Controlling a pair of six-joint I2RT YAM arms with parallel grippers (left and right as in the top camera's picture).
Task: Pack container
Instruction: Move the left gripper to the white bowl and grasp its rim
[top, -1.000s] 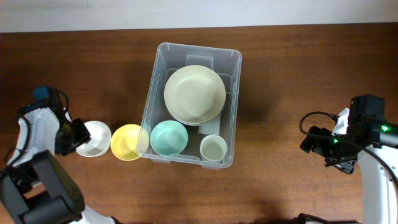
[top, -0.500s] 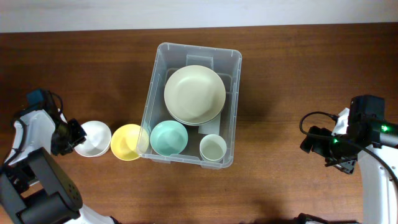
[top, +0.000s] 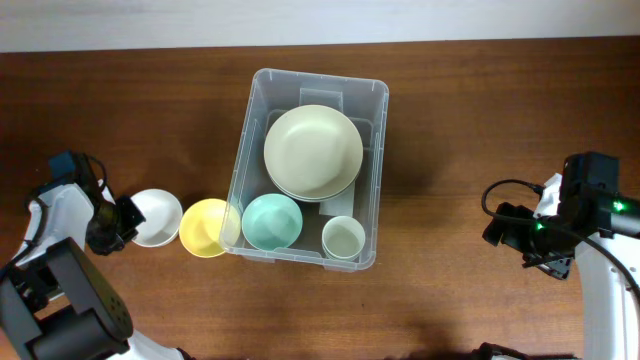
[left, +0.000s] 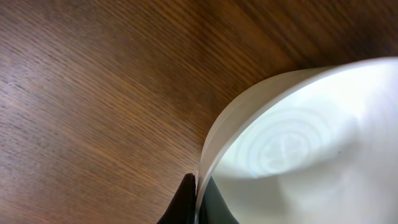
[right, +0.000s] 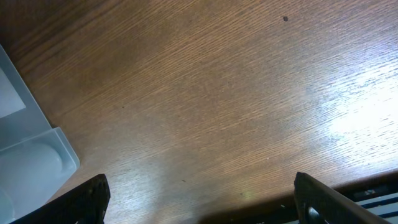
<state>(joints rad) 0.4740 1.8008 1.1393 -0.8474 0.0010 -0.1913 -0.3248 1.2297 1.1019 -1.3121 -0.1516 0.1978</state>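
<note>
- The left claw (left: 199, 200) shows only two dark tips at the bottom edge of the left wrist view. The rest of it is cut off.
- From above, it is a dark lump at the lower left, and its tips are too small to make out.
- The white bowl (left: 298, 143) fills the right side of the left wrist view and runs off the frame. I cannot tell if it is lifted off the table (top: 480, 120).
- The container (top: 372, 190) sits in the middle of the overhead view, well to the right of the left claw. The white bowl and a yellow bowl (top: 205, 228) lie between them.
- The left claw is pinched together on the thin rim of the white bowl, with one tip on each side of the rim.
- The yellow bowl is just beside the white bowl. Its right edge meets the lower left wall of the container.
- The right claw (right: 200, 180) shows one dark finger in each bottom corner of the right wrist view, both partly cut off.
- The container is well to the left of the right claw. Only one clear corner of it shows at the lower left of that view.
- The right claw's fingers are wide apart. They hold nothing, and only bare wood lies between them.
- Inside the container are a pale green plate (top: 313, 150), a teal bowl (top: 272, 221) and a small pale cup (top: 343, 238).
</note>
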